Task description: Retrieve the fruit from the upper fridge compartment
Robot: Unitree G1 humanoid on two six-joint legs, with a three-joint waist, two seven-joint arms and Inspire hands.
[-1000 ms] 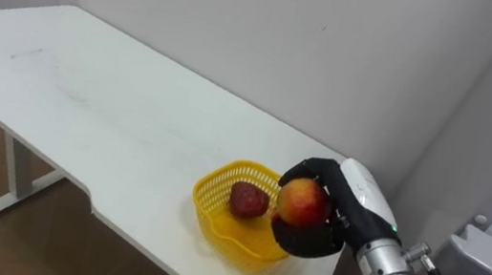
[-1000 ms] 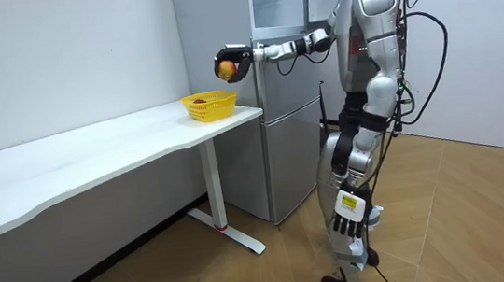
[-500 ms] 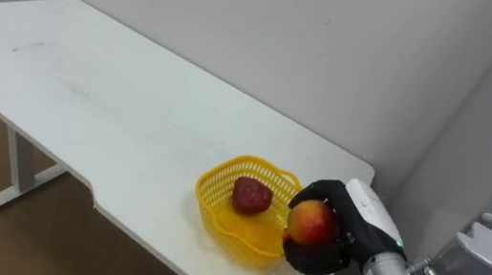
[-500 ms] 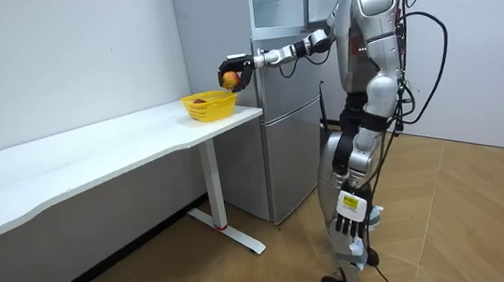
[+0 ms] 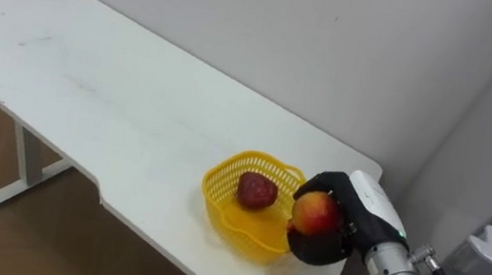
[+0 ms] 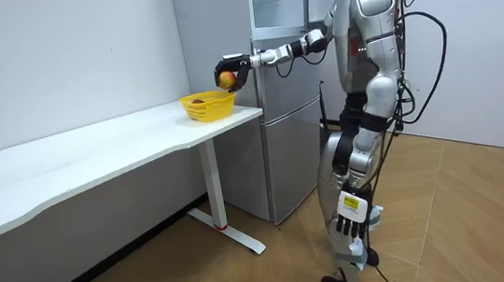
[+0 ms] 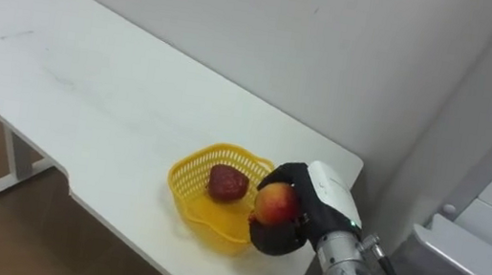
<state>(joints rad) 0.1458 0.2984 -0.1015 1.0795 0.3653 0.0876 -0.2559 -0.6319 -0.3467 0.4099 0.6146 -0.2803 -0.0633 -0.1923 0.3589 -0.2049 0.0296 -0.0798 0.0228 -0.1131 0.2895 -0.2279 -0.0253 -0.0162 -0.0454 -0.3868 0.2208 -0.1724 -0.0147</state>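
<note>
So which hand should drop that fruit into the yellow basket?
The right hand: it holds the fruit just by the rim of the basket. The left hand hangs down by the robot's leg, away from the table.

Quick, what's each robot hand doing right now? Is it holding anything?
Right hand: shut on the red-and-yellow fruit, at the yellow basket's rim.
Left hand: open, hanging beside its leg, holding nothing.
</note>
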